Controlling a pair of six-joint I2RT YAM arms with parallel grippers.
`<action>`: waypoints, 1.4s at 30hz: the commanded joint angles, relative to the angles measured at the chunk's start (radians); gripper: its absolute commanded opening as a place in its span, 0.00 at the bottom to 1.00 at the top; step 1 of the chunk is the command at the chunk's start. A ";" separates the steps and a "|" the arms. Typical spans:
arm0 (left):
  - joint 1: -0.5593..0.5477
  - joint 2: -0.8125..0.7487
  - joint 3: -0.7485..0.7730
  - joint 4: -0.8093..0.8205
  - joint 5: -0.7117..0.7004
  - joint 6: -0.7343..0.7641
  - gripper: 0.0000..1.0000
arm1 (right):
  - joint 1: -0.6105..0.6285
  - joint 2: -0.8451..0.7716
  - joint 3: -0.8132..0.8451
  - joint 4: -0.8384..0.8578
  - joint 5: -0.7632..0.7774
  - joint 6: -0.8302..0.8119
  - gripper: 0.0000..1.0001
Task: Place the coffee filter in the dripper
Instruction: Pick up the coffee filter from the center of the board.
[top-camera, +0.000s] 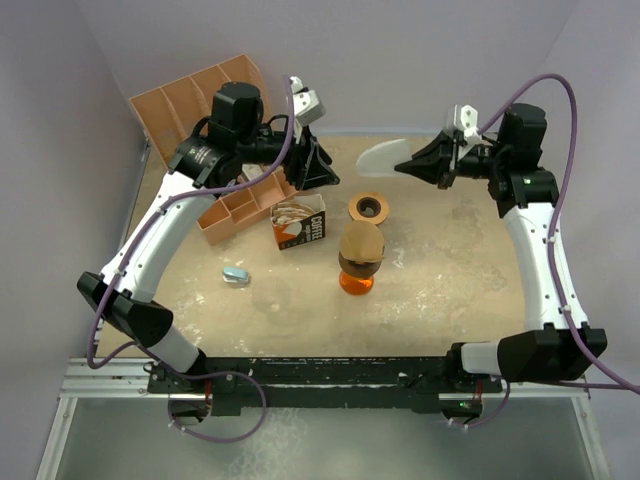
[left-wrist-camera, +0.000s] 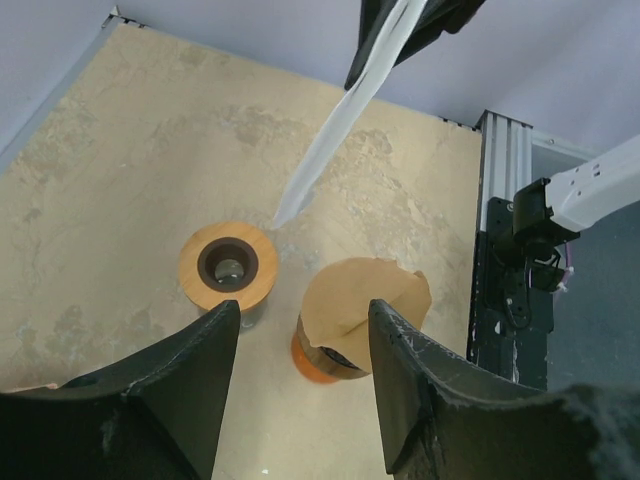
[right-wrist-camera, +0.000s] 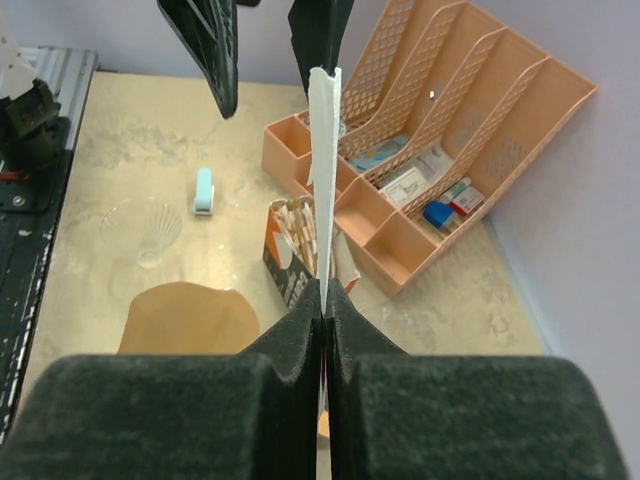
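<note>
Next step, as I judge it: spread the flat white coffee filter (top-camera: 385, 153) into a cone, then lower it point-first into the wood-collar dripper (top-camera: 369, 208). Keep clear of the brown-papered orange cup (top-camera: 358, 265) just in front of the dripper. Right arm (top-camera: 535, 230) raised, reaching in behind-right of the dripper. Right gripper (top-camera: 405, 168) pinched on the filter. Left gripper (top-camera: 332, 178) behind-left of the dripper, jaws apart, empty.

White coffee filter (top-camera: 385, 155), brown paper filter (top-camera: 361, 243) on a translucent orange dripper (top-camera: 356, 283), tan wooden ring (top-camera: 369, 208) with dark centre, peach lattice-walled organiser (top-camera: 195, 95) at the mottled beige table's (top-camera: 450, 270) far left corner, pale blue clip (top-camera: 236, 275).
</note>
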 joint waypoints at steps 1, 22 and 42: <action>-0.042 -0.021 0.075 -0.056 -0.007 0.095 0.52 | 0.017 0.005 0.055 -0.259 -0.019 -0.257 0.00; -0.098 0.113 0.266 -0.099 -0.021 0.195 0.48 | 0.037 -0.101 -0.029 -0.221 -0.057 -0.224 0.00; -0.101 0.116 0.248 -0.060 0.053 0.169 0.49 | 0.038 -0.094 -0.039 -0.183 -0.082 -0.184 0.00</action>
